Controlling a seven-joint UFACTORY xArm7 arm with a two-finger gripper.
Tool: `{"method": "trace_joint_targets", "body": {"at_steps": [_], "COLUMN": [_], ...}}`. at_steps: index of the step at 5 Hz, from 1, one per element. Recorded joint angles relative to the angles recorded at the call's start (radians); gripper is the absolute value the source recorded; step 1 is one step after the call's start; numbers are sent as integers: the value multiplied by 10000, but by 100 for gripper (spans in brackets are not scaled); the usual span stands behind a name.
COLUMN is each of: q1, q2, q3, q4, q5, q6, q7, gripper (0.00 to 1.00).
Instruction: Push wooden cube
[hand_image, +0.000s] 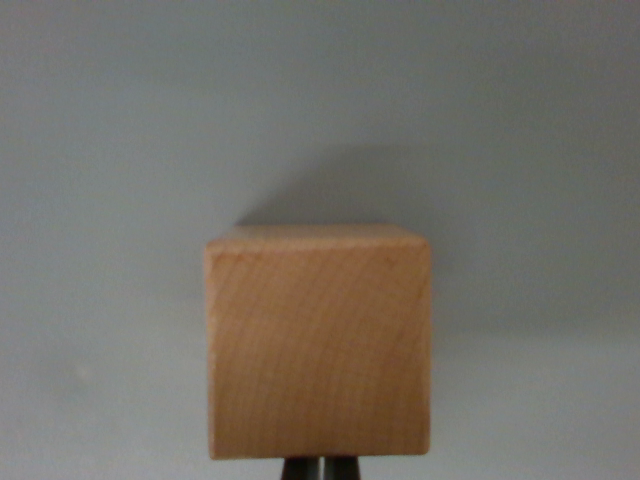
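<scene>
Only the two dark tips of the pincer (320, 468) are seen at the bottom edge of the wrist view, pressed close together with a thin pale line between them, so the pincer is read as clenched with nothing gripped. The tips sit right under the cube (319, 345); contact cannot be confirmed. The rest of the pincer is cut off by the frame. The cube is centred low in the view, resting on the surface (110, 150). Light wood is shown, with fine curved grain and crisp edges; only a sliver of a side face is visible. The surface is plain, matte grey. A soft shadow is cast behind the cube.
</scene>
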Motion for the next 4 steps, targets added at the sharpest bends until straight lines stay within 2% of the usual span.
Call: {"method": "trace_joint_targets", "body": {"at_steps": [1,2,3,4], "q1": [0,8,8,15], "q2": [0,307,307,608], "q3": [0,10,10,20], "q4": [0,475,475,940], "q5": [0,20,20,39], "q6": [0,168,168,333], "q7": [0,-2,-2,-4], "gripper": [100,100,100,100]}}
